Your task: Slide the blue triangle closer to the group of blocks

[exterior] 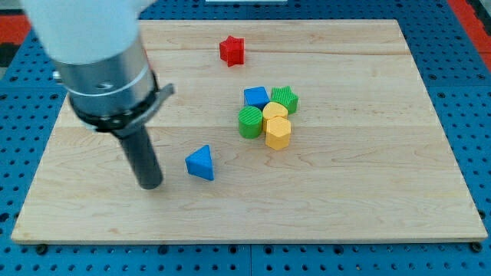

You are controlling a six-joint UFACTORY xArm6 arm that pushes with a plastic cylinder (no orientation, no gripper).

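The blue triangle (pixel 201 162) lies on the wooden board (pixel 368 192), below and left of the middle. My tip (pixel 150 185) rests on the board just to the triangle's left, with a small gap between them. To the triangle's upper right sits a tight group: a blue cube (pixel 256 96), a green block (pixel 285 100), a green cylinder (pixel 250 122), a yellow heart-like block (pixel 275 112) and a yellow hexagonal block (pixel 278 133).
A red star block (pixel 232 50) sits alone near the board's top edge, above the group. The arm's grey body (pixel 100 61) covers the board's upper left corner. Blue pegboard (pixel 468 92) surrounds the board.
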